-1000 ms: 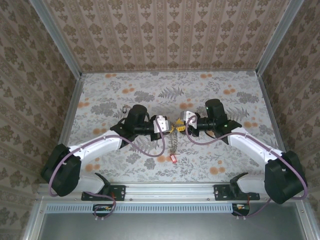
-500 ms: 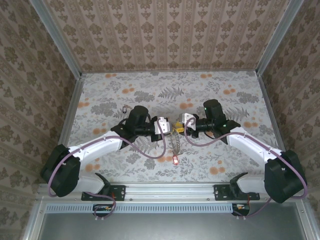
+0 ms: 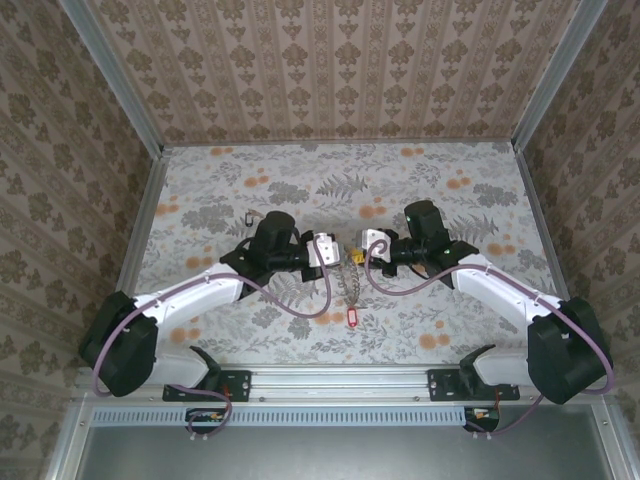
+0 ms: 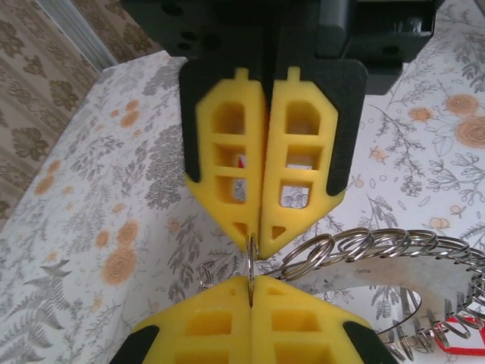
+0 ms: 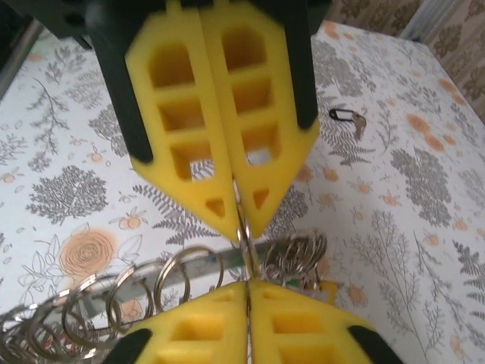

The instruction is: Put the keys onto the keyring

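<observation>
Over the middle of the table [image 3: 200,190], in the top view, the left gripper [image 3: 338,254] and right gripper [image 3: 360,250] meet tip to tip. The keyring [image 3: 347,285] hangs below them as a short run of metal, ending in one red tag [image 3: 350,318]. One stray key [image 3: 247,217] lies well apart, beyond the left arm. At the left wrist, both pairs of yellow pads are pressed together on the same thin wire loop, seen edge-on, which I take for the keyring's own wire. From there it arcs right, strung with small loops too crowded to count, at least eight, with more loops fringing its lower run. At the right wrist the same pinch shows from the other side: two grippers, both clamped on the wire, about seven loops trailing left, and the stray key on the table behind. I judge the keyring light but floppy as a load. Its wire looks stiff, springy and slick against foam, so it will likely swivel in a pinch. Hold it on bare wire beside the loops, not on the dangling tag.
</observation>
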